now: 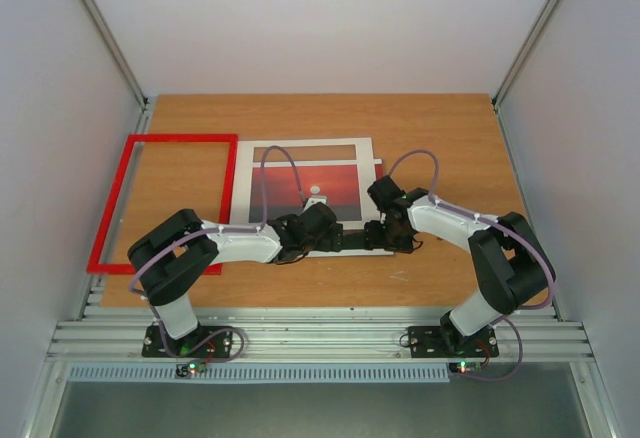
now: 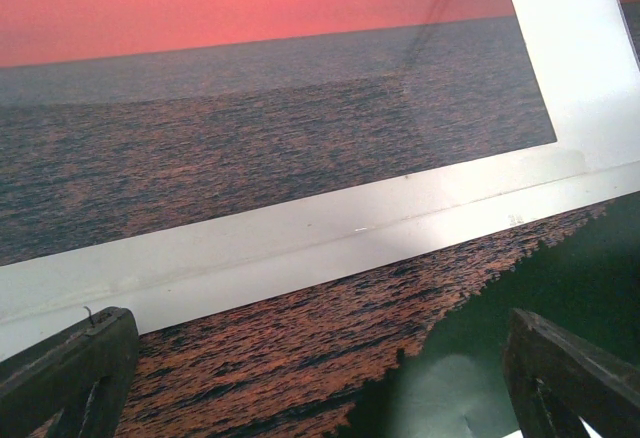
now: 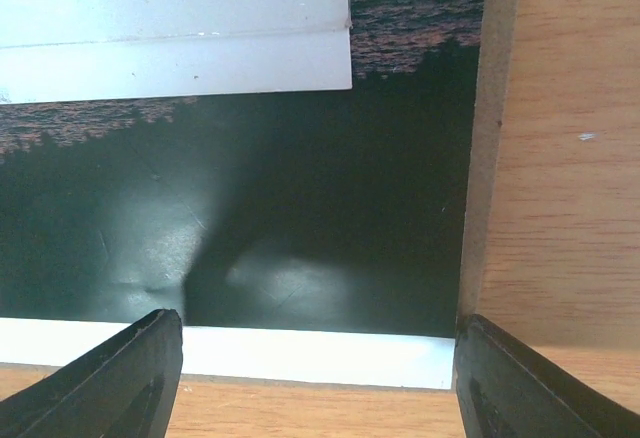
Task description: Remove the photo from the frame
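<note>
The red frame (image 1: 181, 138) lies empty on the table at the left. The photo (image 1: 330, 190) lies in the middle under a white mat (image 1: 258, 183). In the left wrist view the photo's sea and dark hills (image 2: 300, 348) stick out past the near edge of the mat (image 2: 300, 243). My left gripper (image 2: 318, 328) is open over that strip and holds nothing. My right gripper (image 3: 318, 323) is open over the near right corner of the photo (image 3: 300, 208), at its white border. Both grippers (image 1: 350, 241) (image 1: 390, 241) sit at the stack's near edge.
A brown backing board edge (image 3: 490, 108) runs along the photo's right side, with bare wooden table (image 3: 570, 208) beyond it. The mat's corner (image 3: 180, 38) shows in the right wrist view. White walls enclose the table on three sides.
</note>
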`<state>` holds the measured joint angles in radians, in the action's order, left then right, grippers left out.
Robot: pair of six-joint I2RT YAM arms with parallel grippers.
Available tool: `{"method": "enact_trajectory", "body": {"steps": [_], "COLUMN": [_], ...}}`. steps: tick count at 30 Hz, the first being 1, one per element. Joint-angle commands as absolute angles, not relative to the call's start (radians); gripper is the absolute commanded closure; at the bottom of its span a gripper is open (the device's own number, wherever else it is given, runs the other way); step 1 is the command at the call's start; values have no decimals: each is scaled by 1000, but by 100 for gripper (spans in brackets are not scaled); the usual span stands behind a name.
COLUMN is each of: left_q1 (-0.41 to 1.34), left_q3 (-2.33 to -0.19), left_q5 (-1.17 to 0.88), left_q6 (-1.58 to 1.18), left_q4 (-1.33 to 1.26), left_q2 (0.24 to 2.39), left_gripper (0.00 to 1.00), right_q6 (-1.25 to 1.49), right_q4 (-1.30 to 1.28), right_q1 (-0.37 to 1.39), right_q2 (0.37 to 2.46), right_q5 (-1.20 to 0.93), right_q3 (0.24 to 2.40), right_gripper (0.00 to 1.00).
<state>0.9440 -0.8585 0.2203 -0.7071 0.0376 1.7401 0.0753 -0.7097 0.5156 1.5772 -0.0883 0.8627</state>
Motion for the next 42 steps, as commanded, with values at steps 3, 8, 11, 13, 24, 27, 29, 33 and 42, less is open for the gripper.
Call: {"method": "enact_trajectory", "body": {"steps": [3, 8, 11, 13, 24, 27, 29, 33, 42], "left_q1": [958, 959, 959, 959, 959, 959, 959, 959, 960], "left_q3": [-841, -839, -839, -841, -845, -847, -847, -847, -844], "left_q5": [164, 164, 166, 166, 170, 169, 169, 170, 172], "left_q6": [-741, -742, -742, -742, -742, -742, -742, -742, -742], "left_q4": [94, 91, 92, 92, 100, 101, 100, 102, 103], "left_q2": [1786, 1784, 1782, 1783, 1773, 1773, 1773, 1773, 1766], "left_gripper": [1, 1, 1, 1, 1, 1, 1, 1, 1], "right_q6": [101, 113, 117, 121, 158, 165, 169, 179, 238], "right_q4": [-614, -565, -540, -521, -376, -348, -314, -235, -5], "right_q1": [512, 449, 414, 391, 263, 215, 176, 105, 15], "right_q2": [1543, 1441, 1388, 1360, 1352, 1354, 1359, 1392, 1482], "right_q5": [-179, -262, -318, -356, -559, -589, -627, -713, -861], "right_q3": [808, 754, 728, 710, 609, 581, 554, 508, 411], "right_gripper": [27, 29, 30, 31, 36, 38, 40, 42, 48]}}
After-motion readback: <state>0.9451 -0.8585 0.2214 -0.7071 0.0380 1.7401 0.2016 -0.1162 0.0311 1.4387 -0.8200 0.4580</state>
